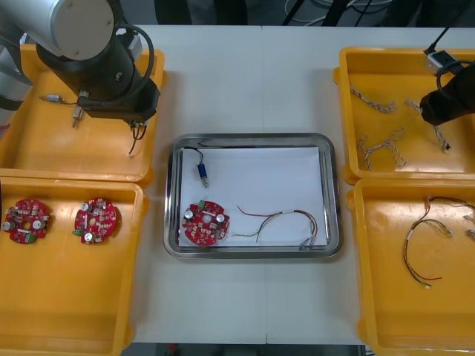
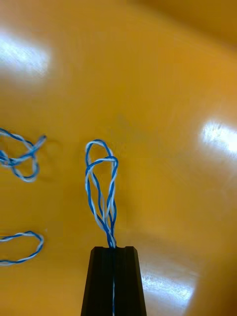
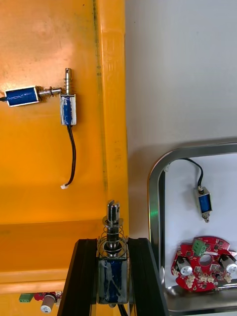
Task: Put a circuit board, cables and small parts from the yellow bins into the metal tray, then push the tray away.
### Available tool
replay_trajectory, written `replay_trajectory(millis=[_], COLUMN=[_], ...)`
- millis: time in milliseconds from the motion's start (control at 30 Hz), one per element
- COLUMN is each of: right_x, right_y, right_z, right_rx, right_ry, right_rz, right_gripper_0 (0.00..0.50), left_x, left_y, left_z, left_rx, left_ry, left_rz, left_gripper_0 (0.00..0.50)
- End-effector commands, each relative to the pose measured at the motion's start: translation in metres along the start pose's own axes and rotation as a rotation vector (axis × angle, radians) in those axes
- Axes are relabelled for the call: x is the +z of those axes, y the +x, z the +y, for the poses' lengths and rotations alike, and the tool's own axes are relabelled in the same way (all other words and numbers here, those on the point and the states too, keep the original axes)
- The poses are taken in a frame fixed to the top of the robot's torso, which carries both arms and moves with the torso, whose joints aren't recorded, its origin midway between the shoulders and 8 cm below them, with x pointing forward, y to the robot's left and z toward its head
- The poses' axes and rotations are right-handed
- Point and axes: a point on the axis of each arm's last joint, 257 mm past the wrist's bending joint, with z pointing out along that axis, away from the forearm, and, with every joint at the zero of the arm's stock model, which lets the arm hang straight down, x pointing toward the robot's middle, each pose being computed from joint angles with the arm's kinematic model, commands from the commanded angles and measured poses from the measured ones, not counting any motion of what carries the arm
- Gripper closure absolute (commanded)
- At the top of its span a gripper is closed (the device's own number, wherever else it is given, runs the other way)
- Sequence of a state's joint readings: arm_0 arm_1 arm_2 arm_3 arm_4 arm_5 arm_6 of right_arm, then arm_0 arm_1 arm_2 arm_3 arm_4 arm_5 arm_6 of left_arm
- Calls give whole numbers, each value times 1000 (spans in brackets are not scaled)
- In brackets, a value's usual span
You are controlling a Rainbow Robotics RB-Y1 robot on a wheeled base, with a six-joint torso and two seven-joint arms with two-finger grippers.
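My left gripper (image 3: 113, 242) is shut on a small metal part (image 3: 113, 264) with a blue body and a spring, held above the inner wall of the far left yellow bin (image 1: 44, 159). In the front view the left gripper (image 1: 135, 122) hangs over that bin's right side, a thin black wire dangling below it. My right gripper (image 2: 113, 249) is shut on a twisted blue and white cable (image 2: 101, 187) over the far right yellow bin (image 1: 401, 67). The metal tray (image 1: 252, 139), white inside, holds a red circuit board (image 1: 205, 222), a small metal part (image 1: 202, 172) and a red and yellow cable (image 1: 282, 221).
Two small metal parts (image 3: 66, 106) lie in the far left bin. Two circuit boards (image 1: 27, 219) sit in the near left bin (image 1: 67, 297). More twisted cables (image 1: 382, 148) lie in the far right bin; a red and yellow cable (image 1: 423, 237) in the near right bin (image 1: 386, 311).
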State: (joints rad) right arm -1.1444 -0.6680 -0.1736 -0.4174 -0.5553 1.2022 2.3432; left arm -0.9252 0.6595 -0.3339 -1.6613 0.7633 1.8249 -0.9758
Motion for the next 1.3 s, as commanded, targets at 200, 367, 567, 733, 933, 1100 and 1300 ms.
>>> replay_trajectory(millis=[200,367,567,733,933,1100,1300], right_x=[-60,-90,-121,-136,-143,-149,-156], right_y=[-30,-36,-34,-27,-21,-22,-36], right_z=[-8,2,9,17,38,66,101], right_rx=[-97,-128,-134,-169,-214,-284,-428], right_ry=[9,-12,-37,-27,-63,-115,-104], right_rz=[-12,8,35,57,50,43,2], right_gripper_0=[500,500,500,500,500,500,500], left_x=[-10,-10,-10,-10,-10,-11,-10], left_y=[-5,-5,-5,-5,-4,-5,-4], left_z=[-5,-5,-5,-6,-6,-6,-6], left_rx=[-110,-117,-121,-122,-121,-120,-123], left_ry=[20,21,22,24,24,26,25], left_rz=[-28,-27,-26,-26,-24,-25,-23], left_gripper_0=[500,500,500,500,500,500,500])
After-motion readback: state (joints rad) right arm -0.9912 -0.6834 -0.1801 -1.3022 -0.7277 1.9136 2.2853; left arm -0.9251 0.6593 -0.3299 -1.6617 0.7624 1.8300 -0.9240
